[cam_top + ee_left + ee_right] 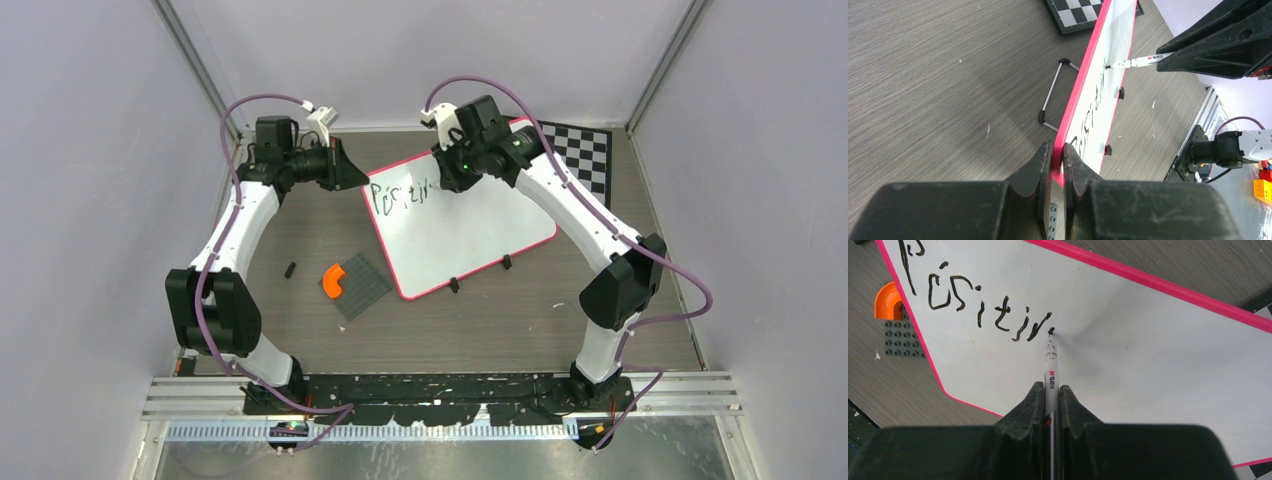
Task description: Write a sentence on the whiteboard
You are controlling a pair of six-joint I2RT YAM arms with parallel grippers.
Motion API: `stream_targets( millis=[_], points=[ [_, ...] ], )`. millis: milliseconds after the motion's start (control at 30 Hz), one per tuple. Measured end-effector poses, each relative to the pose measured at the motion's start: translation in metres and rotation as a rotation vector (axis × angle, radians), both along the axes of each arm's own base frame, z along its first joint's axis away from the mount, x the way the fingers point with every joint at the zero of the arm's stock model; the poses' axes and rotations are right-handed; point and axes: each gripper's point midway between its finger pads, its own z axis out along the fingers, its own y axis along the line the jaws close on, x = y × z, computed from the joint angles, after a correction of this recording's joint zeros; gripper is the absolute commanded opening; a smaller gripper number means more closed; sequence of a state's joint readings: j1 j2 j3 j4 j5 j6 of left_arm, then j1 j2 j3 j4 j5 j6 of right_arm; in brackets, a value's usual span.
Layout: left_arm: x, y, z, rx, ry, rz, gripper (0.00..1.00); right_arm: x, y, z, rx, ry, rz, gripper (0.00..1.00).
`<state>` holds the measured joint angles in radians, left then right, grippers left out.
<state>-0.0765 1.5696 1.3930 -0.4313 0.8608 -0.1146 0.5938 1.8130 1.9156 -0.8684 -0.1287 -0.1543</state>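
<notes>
The whiteboard (pixel 460 235) stands tilted on the table, white with a pink rim (pixel 1083 85). My left gripper (pixel 1058 147) is shut on its pink corner edge at the upper left (pixel 352 172). My right gripper (pixel 1052 389) is shut on a white marker (pixel 1052 371), whose black tip touches the whiteboard (pixel 1148 355) just after the last stroke. The sentence (pixel 978 307) reads "Positiv" in black letters, also visible as small black letters (pixel 405 192) near the board's top edge. From the left wrist, the marker (pixel 1138 62) meets the board face.
A grey studded plate (pixel 362 285) with an orange curved piece (pixel 333 281) lies left of the board. A small black piece (pixel 290 269) lies further left. The chessboard (pixel 585 150) sits behind the board at the right. A wire stand (pixel 1054 92) props the board from behind.
</notes>
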Motion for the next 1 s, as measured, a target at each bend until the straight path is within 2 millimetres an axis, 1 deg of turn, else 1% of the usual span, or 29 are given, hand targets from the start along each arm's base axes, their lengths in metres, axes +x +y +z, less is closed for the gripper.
stream_targets(
  millis=[267, 400, 533, 767, 867, 1000],
  points=[
    [0.001, 0.001, -0.001, 0.005, 0.000, 0.006, 0.00, -0.014, -0.005, -0.020, -0.017, 0.058, 0.006, 0.00],
    [0.001, 0.000, -0.001, 0.004, 0.000, 0.004, 0.00, -0.015, -0.005, -0.020, -0.016, 0.061, 0.006, 0.00],
    [0.000, -0.001, 0.000, 0.001, 0.000, -0.001, 0.00, -0.014, -0.005, -0.013, -0.008, 0.049, 0.005, 0.00],
    [0.000, -0.001, 0.000, 0.000, 0.000, -0.001, 0.00, -0.005, 0.001, 0.019, 0.039, -0.023, 0.005, 0.00],
    [0.000, -0.001, 0.000, 0.000, 0.000, -0.001, 0.00, -0.002, 0.002, 0.022, 0.043, -0.033, 0.003, 0.00],
    [0.000, -0.001, 0.000, 0.000, 0.000, -0.001, 0.00, 0.001, 0.002, 0.015, 0.029, -0.022, -0.002, 0.00]
  ],
)
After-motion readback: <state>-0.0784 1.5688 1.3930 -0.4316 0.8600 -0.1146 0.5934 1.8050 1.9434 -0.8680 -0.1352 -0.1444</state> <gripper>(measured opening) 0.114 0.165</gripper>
